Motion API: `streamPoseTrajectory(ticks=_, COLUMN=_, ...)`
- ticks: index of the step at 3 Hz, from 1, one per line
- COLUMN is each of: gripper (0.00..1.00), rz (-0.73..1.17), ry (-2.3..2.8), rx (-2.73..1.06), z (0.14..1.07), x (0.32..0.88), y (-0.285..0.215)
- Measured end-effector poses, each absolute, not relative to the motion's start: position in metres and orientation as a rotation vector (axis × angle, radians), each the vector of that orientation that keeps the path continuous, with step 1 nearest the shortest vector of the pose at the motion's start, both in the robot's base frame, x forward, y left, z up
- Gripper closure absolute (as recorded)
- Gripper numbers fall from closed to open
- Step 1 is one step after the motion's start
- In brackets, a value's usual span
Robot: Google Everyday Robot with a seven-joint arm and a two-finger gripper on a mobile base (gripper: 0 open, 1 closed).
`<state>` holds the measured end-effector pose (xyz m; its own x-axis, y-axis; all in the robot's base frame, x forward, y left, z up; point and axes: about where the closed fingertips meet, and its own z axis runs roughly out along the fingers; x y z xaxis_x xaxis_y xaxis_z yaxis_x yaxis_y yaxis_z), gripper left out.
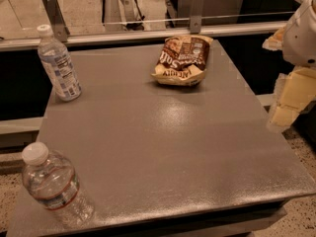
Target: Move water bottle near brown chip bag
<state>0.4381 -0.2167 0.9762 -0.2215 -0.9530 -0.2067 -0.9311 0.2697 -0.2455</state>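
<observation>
Hand (289, 100) beside table's (173, 147) right edge, seemingly holding nothing.

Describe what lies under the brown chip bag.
The brown chip bag lies on the grey table; anything directly beneath the bag is covered. The gripper hangs beyond the table's edge at image right, away from it.

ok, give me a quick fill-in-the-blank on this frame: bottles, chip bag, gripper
1. The water bottle stands at the near-____ corner of the table.
2. The brown chip bag lies close to the table's ____ edge.
3. The gripper hangs beyond the table's ____ edge.
4. The bottle with the white-and-blue label has a ____ cap.

Missing words: left; far; right; white.
</observation>
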Motion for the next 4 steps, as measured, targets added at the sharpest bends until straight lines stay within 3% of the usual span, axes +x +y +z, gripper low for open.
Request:
streamPoseTrajectory(ticks=2, gripper=0.00, rz=-0.082, ry=2.170, rx=-1.701, z=0.968, x=0.469, y=-0.204)
streamPoseTrajectory(ticks=4, gripper=0.00, rz=0.000, ry=2.029, rx=-1.618, z=0.932, x=0.576, y=-0.143)
